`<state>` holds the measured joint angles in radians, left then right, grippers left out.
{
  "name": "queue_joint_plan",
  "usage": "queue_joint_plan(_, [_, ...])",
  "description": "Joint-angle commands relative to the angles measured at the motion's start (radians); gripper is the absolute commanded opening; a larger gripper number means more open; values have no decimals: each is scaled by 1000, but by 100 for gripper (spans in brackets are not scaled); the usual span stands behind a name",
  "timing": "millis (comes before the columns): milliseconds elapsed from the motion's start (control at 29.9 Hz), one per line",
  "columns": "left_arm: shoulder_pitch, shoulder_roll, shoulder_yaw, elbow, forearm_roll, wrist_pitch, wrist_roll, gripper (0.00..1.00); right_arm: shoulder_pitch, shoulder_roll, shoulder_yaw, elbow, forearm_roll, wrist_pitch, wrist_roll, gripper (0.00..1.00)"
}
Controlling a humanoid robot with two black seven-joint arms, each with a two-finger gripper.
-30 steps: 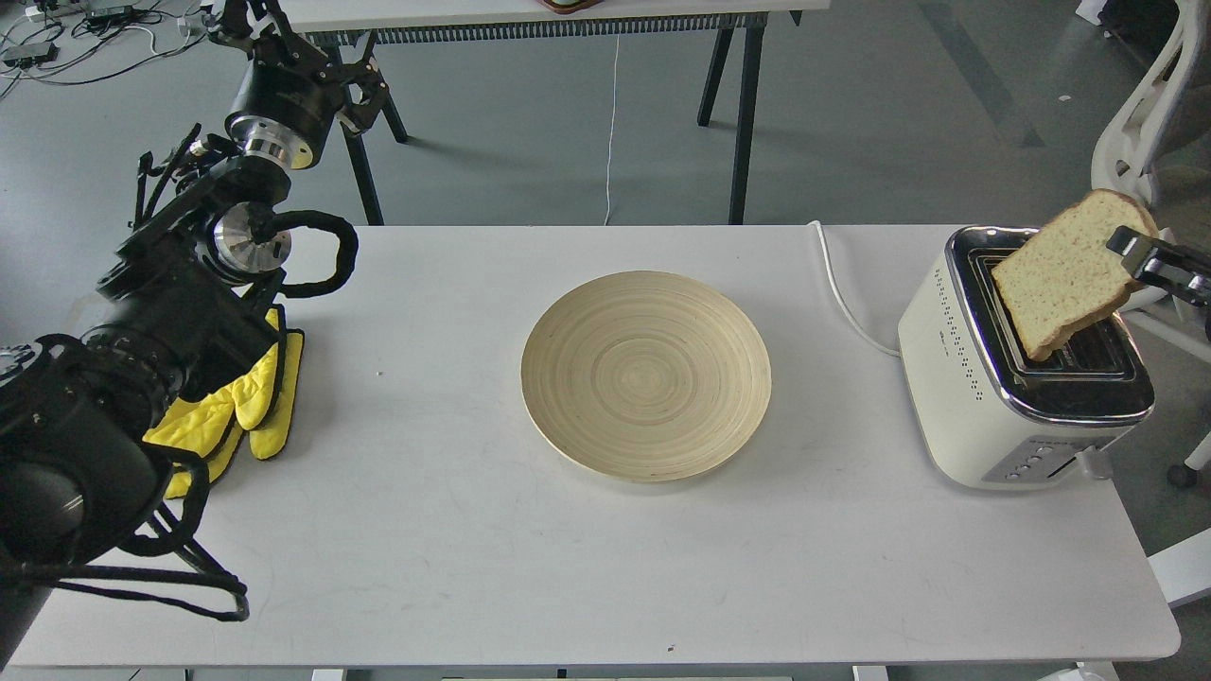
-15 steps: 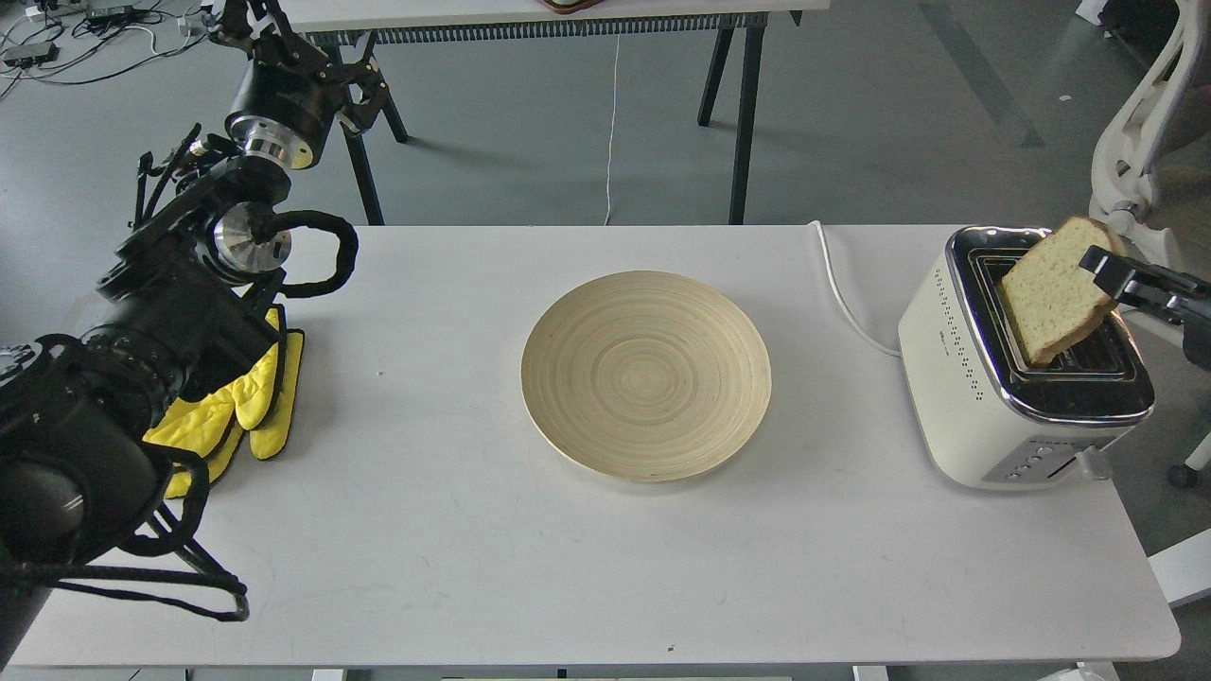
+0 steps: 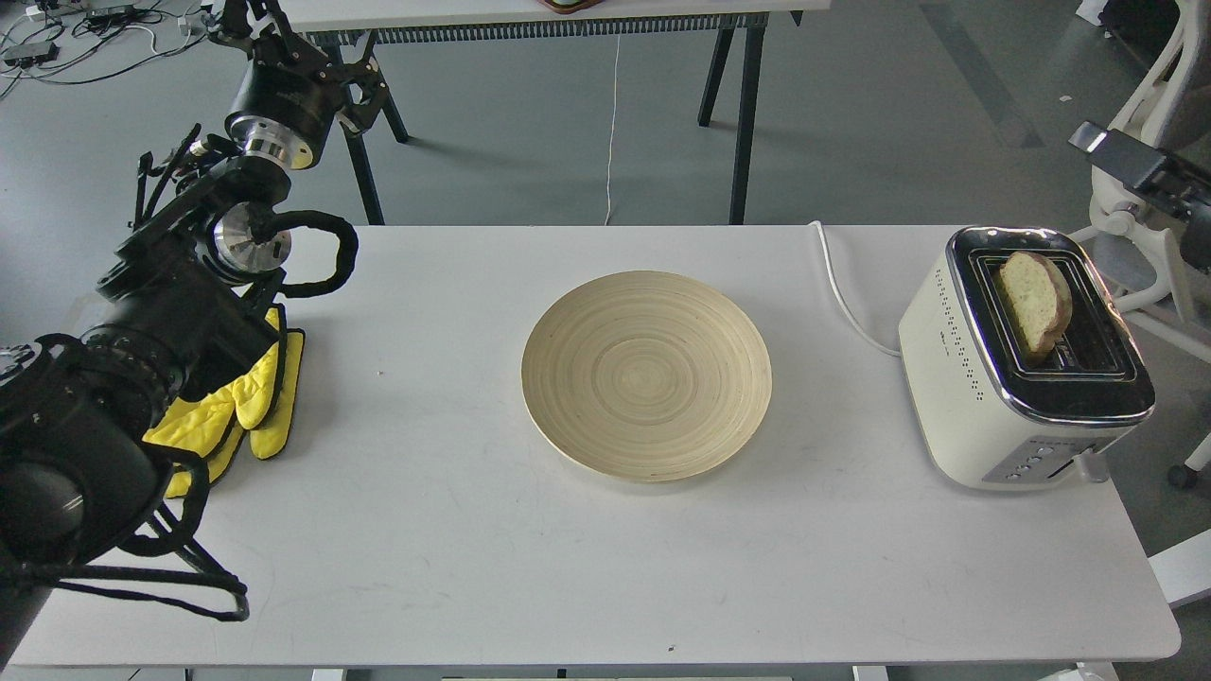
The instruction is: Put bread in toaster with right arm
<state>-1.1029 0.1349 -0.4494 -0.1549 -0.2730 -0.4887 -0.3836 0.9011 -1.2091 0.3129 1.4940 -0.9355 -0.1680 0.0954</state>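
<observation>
Bread (image 3: 1033, 303) sits in the toaster's (image 3: 1017, 364) left slot, top half poking out, leaning slightly. Right tool (image 3: 1126, 165) is up at the right edge, apart from the bread, holding nothing; fingers probably parted, can't tell. Left tool (image 3: 284, 57) far back-left, state unclear. Wooden plate (image 3: 646, 375) mid-tabletop (image 3: 587, 567), yellow mitts (image 3: 241, 407) left.

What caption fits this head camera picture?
Bread sits in the toaster slot, right gripper raised clear of it, wooden plate bare.
</observation>
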Motion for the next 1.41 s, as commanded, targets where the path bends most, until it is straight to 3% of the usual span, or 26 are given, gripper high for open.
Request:
queue_joint_plan(0, [0,-1,0,0,0,0,0,100,1,52,119,-6,295,13,-2,99])
queue_joint_plan(201, [0,-1,-2,0,0,0,0,100,-1,207,276,-87,549,83,15,100])
queue_joint_plan(368, [0,0,-3,0,0,0,0,100,-4,382,359,-266,694,206,102,99])
queue_joint_plan(502, [0,0,-2,0,0,0,2,100,-4,470,390,-371,875,292,102,99])
queue_joint_plan(669, [0,0,3,0,0,0,2,100,-7,591,457,-506,988,321,98,100])
queue_joint_plan(904, [0,3,6,1,2,0,2,100,-13,749,552,-690,1041,464,87,100])
queue_joint_plan(1038, [-2,3,6,1,2,0,2,100,-11,830,577,-739,1043,481,84,100])
queue_joint_plan(1372, [0,3,5,2,2,0,2,100,1,839,566,-750,1034,489,90,100])
